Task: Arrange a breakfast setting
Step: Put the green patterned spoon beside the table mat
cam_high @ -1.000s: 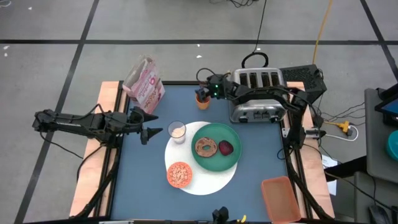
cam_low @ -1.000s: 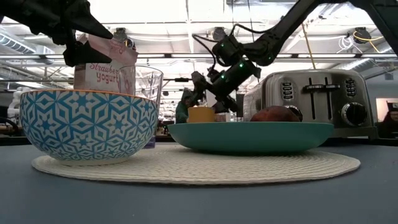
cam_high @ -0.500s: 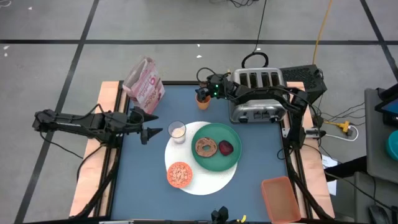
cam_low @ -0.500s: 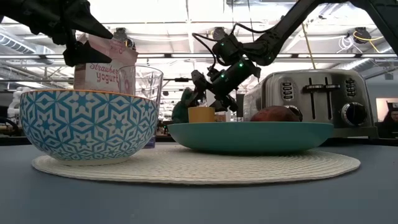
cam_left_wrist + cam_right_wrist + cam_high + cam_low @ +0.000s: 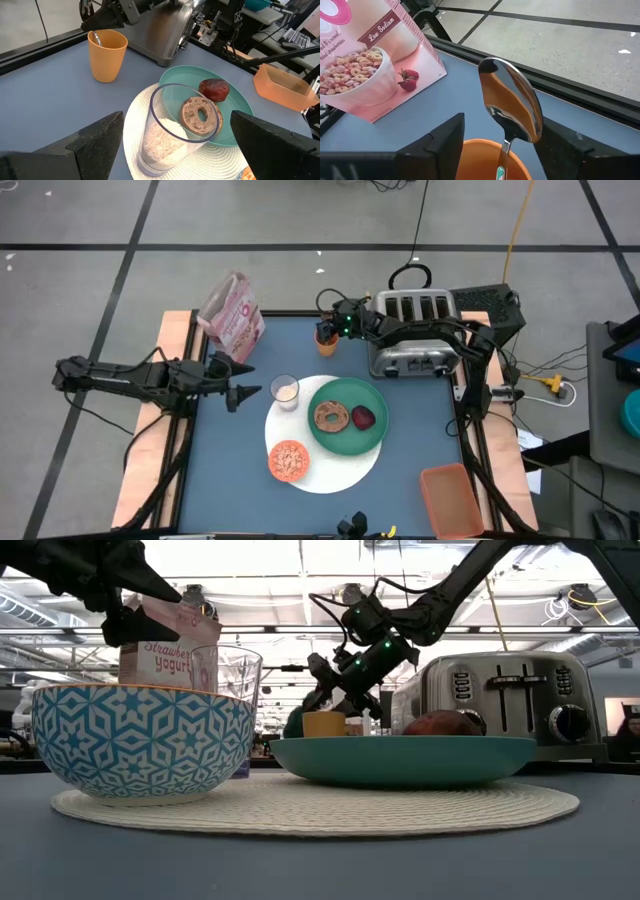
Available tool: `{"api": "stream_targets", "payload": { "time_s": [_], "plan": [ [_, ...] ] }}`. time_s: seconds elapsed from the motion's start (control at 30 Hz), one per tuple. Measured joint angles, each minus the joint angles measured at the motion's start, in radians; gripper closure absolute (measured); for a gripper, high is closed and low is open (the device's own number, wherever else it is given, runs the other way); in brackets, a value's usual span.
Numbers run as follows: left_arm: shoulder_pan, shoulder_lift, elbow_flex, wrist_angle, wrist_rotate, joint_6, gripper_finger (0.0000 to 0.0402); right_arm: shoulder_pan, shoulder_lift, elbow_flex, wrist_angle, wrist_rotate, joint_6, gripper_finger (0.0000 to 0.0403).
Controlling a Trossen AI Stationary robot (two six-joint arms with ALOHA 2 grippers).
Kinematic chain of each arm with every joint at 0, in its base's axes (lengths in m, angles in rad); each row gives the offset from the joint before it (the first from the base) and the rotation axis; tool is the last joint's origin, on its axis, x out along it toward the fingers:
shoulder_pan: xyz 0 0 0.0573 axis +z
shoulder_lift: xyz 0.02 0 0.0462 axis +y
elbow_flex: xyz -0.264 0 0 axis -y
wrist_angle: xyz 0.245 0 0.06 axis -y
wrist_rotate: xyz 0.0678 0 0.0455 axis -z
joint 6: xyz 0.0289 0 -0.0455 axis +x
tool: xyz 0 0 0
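Polished silver spoon [image 5: 510, 107], bowl up, stands in the smooth orange cup [image 5: 326, 340] at the tabletop's [image 5: 240, 470] 12 o'clock; my right tool [image 5: 324, 322] hangs over it, fingers closing. My left tool [image 5: 247, 391], spread, faces the clear milk glass [image 5: 172, 127].

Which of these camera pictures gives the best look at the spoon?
The right wrist view: the silver spoon fills the picture, its bowl sticking up out of the orange cup. The left wrist view shows only a small part of it at the cup's rim. In the high and low views it cannot be made out.
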Motion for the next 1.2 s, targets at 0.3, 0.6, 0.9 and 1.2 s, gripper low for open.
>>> {"api": "stream_targets", "payload": {
  "time_s": [0.3, 0.6, 0.9, 1.2],
  "plan": [
    [0.000, 0.000, 0.000, 0.000, 0.000, 0.000, 0.0032, 0.000, 0.000, 0.000, 0.000, 0.000, 0.000, 0.0235],
    [0.000, 0.000, 0.000, 0.000, 0.000, 0.000, 0.0032, 0.000, 0.000, 0.000, 0.000, 0.001, 0.000, 0.0285],
    [0.000, 0.000, 0.000, 0.000, 0.000, 0.000, 0.0032, 0.000, 0.000, 0.000, 0.000, 0.001, 0.000, 0.0324],
    [0.000, 0.000, 0.000, 0.000, 0.000, 0.000, 0.0032, 0.000, 0.000, 0.000, 0.000, 0.001, 0.000, 0.0356]
  ]
}}
